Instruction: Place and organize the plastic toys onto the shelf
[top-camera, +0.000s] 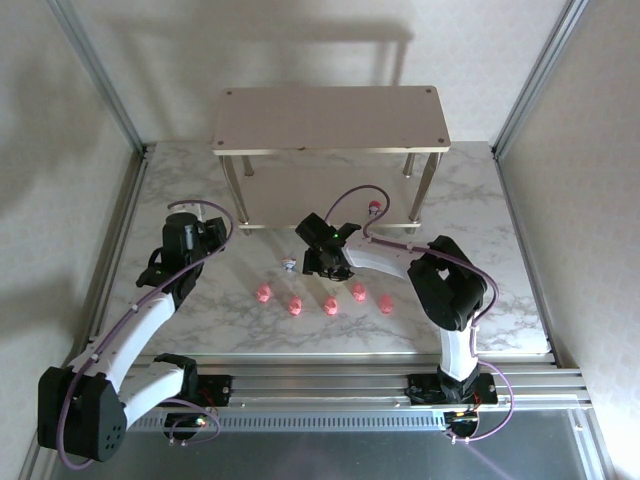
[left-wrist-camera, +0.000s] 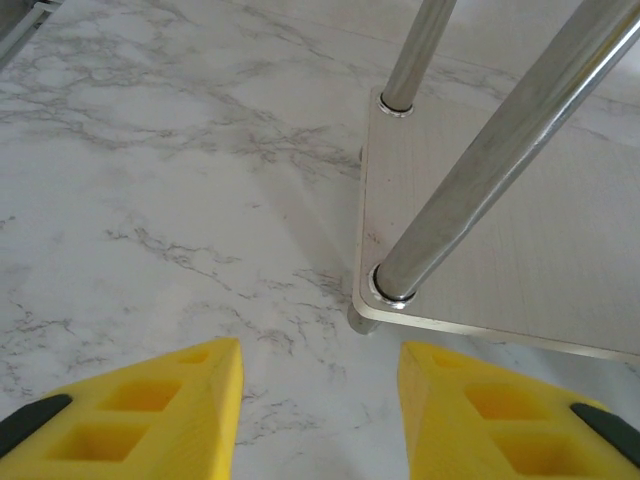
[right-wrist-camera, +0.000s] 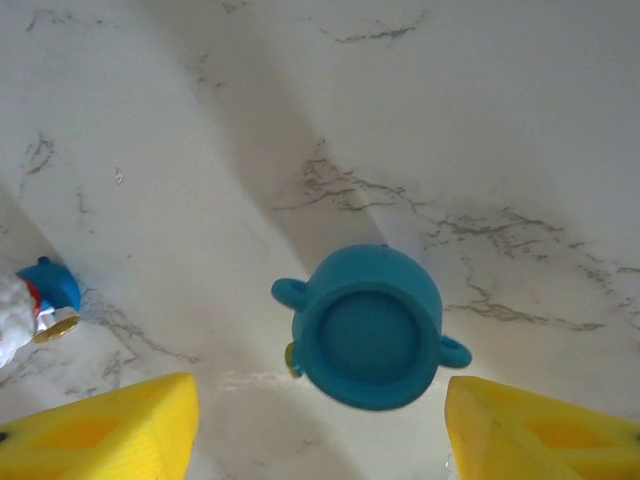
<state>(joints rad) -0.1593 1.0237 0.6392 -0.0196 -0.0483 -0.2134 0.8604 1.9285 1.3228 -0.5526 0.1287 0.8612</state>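
At the right gripper (right-wrist-camera: 320, 400), fingers apart either side of a blue toy (right-wrist-camera: 368, 340) on the table (right-wrist-camera: 480, 120), untouched; a white toy (right-wrist-camera: 25, 310) nearby. At the left gripper (left-wrist-camera: 320, 360), fingers spread on nothing, near the shelf (left-wrist-camera: 500, 290) corner. Five pink toys (top-camera: 330, 304) in a row on the table; a red-topped toy (top-camera: 374, 208) by the shelf's lower board.

I'm seeing five pink pigs (top-camera: 330, 304) lining up before the shelf (top-camera: 330, 118); teal toy (right-wrist-camera: 370, 325) showing its round base.
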